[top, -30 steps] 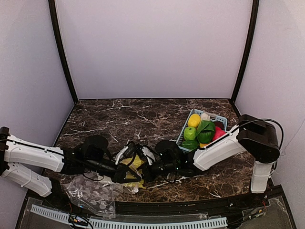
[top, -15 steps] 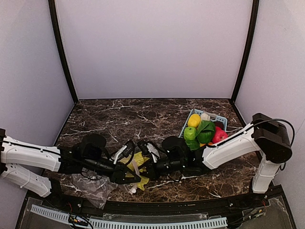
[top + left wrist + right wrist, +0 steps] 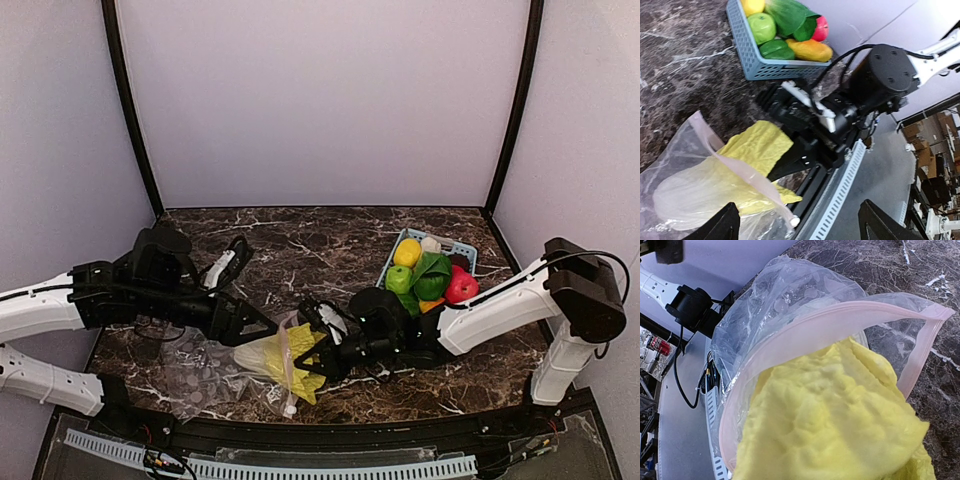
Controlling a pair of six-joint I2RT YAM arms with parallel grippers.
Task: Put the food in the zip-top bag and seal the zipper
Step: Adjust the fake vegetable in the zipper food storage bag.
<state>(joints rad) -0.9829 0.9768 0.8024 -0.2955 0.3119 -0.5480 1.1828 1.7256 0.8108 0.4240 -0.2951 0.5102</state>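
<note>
The pale yellow napa cabbage [image 3: 285,355] lies partly inside the clear zip-top bag [image 3: 195,372] near the table's front edge. Its leafy end sticks out past the pinkish zipper [image 3: 840,322]. My right gripper [image 3: 310,352] is shut on that leafy end; its fingers are hidden behind the cabbage [image 3: 840,415] in the right wrist view. My left gripper [image 3: 243,322] hangs open just above and left of the bag mouth, holding nothing, its fingertips [image 3: 725,225] wide apart. The lemon [image 3: 406,252], green apple [image 3: 398,279], red fruit [image 3: 460,286] and orange pepper [image 3: 430,303] sit in the basket.
The light-blue slotted basket [image 3: 462,247] stands at the right rear of the marble table, with a green leafy vegetable [image 3: 432,268] on top. The right arm stretches from the right edge across to the bag. A slotted rail [image 3: 300,468] runs along the front.
My left gripper opened, let go of the bag and pulled up and back to the left. The bag mouth now lies over the cabbage, and the right gripper has shifted slightly right.
</note>
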